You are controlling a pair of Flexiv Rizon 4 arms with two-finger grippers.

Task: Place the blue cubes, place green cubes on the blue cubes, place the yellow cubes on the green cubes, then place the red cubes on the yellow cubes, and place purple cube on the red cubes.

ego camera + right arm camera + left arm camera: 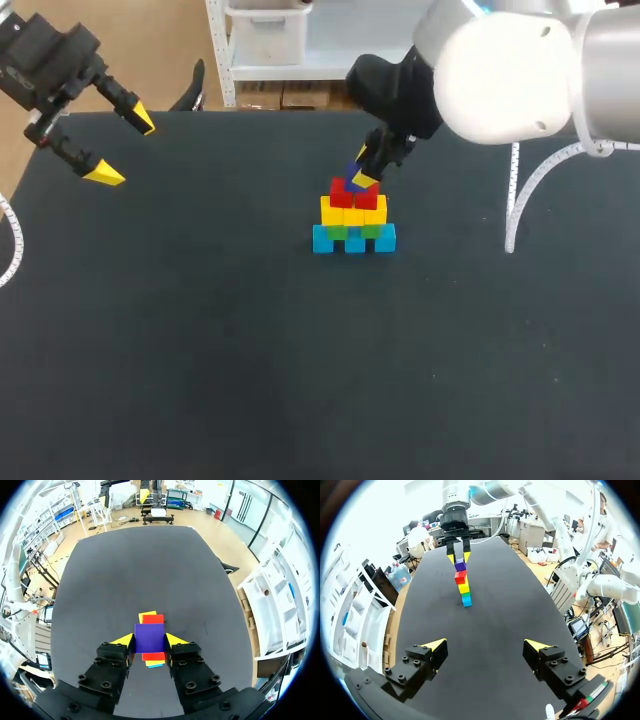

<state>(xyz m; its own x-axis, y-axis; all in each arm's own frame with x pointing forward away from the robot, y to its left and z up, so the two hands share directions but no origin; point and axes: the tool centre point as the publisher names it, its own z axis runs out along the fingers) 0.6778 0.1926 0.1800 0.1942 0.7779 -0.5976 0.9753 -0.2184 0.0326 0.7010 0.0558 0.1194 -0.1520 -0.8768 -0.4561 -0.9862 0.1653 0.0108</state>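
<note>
Hanging above the far left corner of the black table (200, 350), the left pincer (124, 148) is standing wide open, its two yellow-tipped fingers well apart and gripping nothing. The left arm (45, 60) is coming in from the upper left corner of the head view. In the left wrist view, the cube tower is standing well ahead of this pincer, far down the table.

Near the middle of the table, a little towards its far edge, the tower is rising in layers of colour. Three blue cubes (322, 239) are sitting on the table in a row with small gaps between them. Green cubes (337, 232) are resting on the blue ones, bridging the gaps. A row of yellow cubes (353, 212) is lying on the green layer, and red cubes (341, 194) are sitting on the yellow row.

At the very top, the purple cube (149, 638) is appearing to rest on the red cubes. The right pincer (150, 641) is clamping it, one yellow tip pressing on each opposite side, the fingers set narrow to the cube's width. In the right wrist view the cube is filling the gap between the fingers, with red and yellow edges showing beneath it.

The right arm (500, 70) is coming in from the upper right corner of the head view, its large white joint looming close to the camera and its black wrist pointing down at the tower.
</note>
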